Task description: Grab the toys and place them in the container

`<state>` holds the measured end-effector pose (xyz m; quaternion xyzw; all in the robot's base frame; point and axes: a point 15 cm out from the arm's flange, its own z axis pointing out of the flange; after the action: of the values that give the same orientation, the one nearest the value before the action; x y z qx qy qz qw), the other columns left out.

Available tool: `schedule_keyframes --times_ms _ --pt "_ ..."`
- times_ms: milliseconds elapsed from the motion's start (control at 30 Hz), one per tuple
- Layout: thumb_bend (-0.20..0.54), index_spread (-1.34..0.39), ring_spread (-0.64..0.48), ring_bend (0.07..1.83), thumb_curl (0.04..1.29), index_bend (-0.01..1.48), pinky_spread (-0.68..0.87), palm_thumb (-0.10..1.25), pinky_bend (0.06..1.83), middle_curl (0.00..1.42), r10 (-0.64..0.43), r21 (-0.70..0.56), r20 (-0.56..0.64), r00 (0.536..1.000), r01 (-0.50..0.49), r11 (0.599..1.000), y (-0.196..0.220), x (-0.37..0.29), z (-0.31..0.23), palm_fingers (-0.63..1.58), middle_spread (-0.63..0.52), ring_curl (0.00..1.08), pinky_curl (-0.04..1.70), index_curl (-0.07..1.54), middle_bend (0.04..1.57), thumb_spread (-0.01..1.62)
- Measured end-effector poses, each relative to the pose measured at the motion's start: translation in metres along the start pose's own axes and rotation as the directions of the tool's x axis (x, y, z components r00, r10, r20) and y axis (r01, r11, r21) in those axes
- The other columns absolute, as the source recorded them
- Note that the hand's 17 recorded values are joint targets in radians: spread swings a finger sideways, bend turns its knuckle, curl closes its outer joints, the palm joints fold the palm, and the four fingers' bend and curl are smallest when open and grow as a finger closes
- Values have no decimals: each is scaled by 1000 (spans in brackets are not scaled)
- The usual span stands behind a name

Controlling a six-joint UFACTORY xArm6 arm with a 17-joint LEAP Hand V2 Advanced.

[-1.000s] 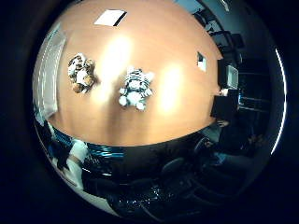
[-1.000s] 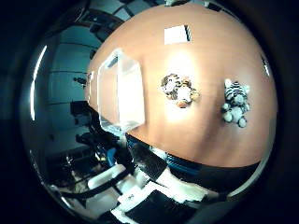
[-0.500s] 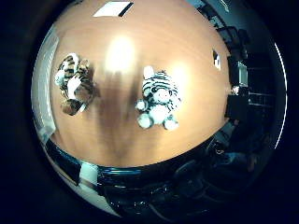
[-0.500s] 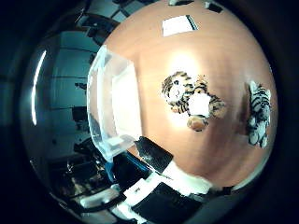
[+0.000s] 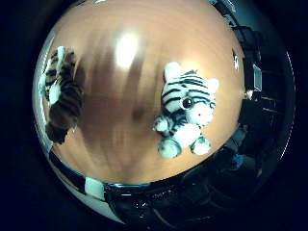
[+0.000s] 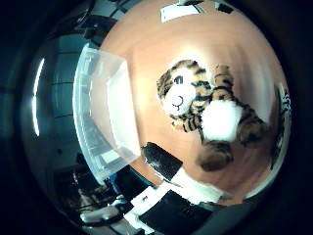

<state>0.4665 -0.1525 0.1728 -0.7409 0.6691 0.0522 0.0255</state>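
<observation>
This looks like an office or meeting room put to use as a robot lab. A long wooden conference table (image 6: 146, 58) fills both palm views, and dark office chairs (image 5: 250, 43) stand along its near edge. A sheet of white paper (image 6: 182, 11) lies near the table's far end. Beyond the table's near edge the room is dim (probably desks and equipment, though too blurred to tell).
</observation>
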Motion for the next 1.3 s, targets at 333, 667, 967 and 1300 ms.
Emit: schedule_keyframes --times_ms 333,667,967,1300 --pt "-24 -288 181 347 267 163 434 430 432 341 -4 -55 22 1000 5 998 0 -7 38 242 22 228 265 275 212 1055" --pt "-24 -268 182 335 268 169 431 430 414 344 -18 -117 46 999 23 993 13 -25 68 247 21 226 261 286 215 1056" --pt "-11 -376 -242 808 289 211 -66 560 621 498 -56 -60 2 998 56 997 15 -36 66 1094 -252 381 286 339 520 1042" --pt "-11 -510 -303 1328 329 842 -248 794 1260 992 -69 79 -68 995 75 994 16 -39 12 987 -401 726 705 872 1032 1072"
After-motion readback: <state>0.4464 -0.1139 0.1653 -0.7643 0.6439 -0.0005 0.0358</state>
